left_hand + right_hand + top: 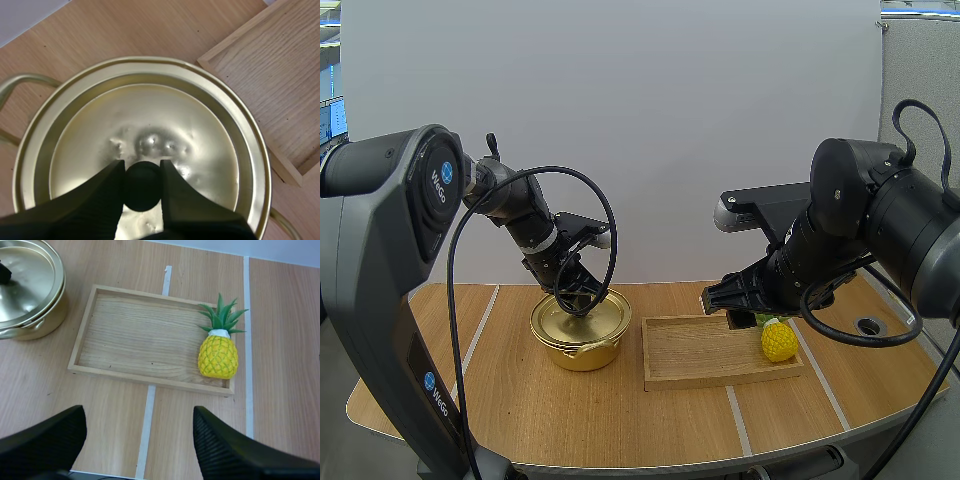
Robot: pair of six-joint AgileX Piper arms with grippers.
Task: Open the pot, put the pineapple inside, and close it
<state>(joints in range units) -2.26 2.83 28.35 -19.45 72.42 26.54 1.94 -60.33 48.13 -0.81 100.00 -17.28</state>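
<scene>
One gold pot [580,345] sits at nine o'clock of the wooden tray [710,358], lid [145,125] on, its knob [142,192] pinched by the left gripper [142,167]. The pineapple [778,341] lies at the tray's three o'clock end; the right gripper [139,414] hangs wide open, empty.

Between the black, ribbed fingers of the left gripper [142,166] sits a black knob [142,192] on a glossy gold lid [150,120]; the pot [582,352] beneath is the same gold. Ahead of the black right gripper [137,422], the pineapple [218,356] is yellow with a darker criss-cross lattice (green leaves, white collar), on a pale wood-grain tray [135,340]; the table [45,390] is light wood with whitish stripes
</scene>
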